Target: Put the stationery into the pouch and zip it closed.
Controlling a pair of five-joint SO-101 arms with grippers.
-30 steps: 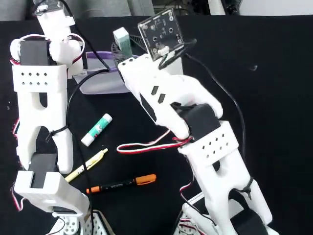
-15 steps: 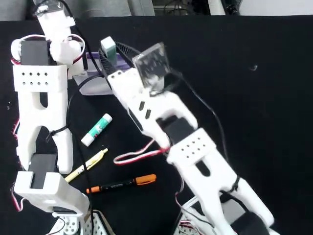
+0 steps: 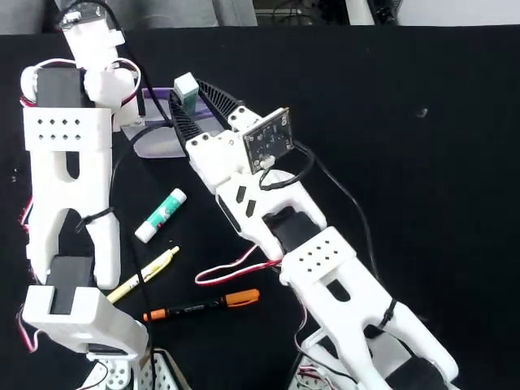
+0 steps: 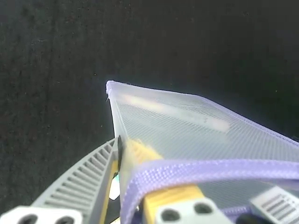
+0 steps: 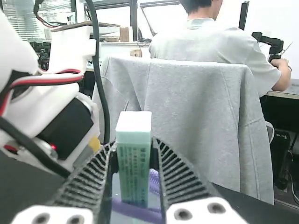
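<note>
My right gripper (image 3: 192, 99) is shut on a pale green eraser (image 3: 185, 86), held upright just above the translucent pouch (image 3: 158, 140) at the back left. In the right wrist view the eraser (image 5: 133, 156) stands between the black fingers (image 5: 91, 179), with the pouch's purple edge (image 5: 154, 178) below it. My left gripper (image 3: 135, 114) holds the pouch by its rim. Seen from the left wrist, the mesh pouch (image 4: 187, 135) and its purple zip band (image 4: 210, 169) are pinched in my left gripper (image 4: 119, 156). A glue stick (image 3: 161, 214), a yellow pen (image 3: 145, 275) and an orange marker (image 3: 203, 305) lie on the black table.
The left arm's white body (image 3: 65, 179) stands along the left side, beside the loose stationery. A red-and-white cable (image 3: 231, 264) hangs from the right arm over the table's middle. The black surface (image 3: 422, 162) stretches to the right.
My right arm has swung left and lowered a little, carrying the eraser from behind the pouch to over its opening; its wrist has turned. The left arm has stayed put.
</note>
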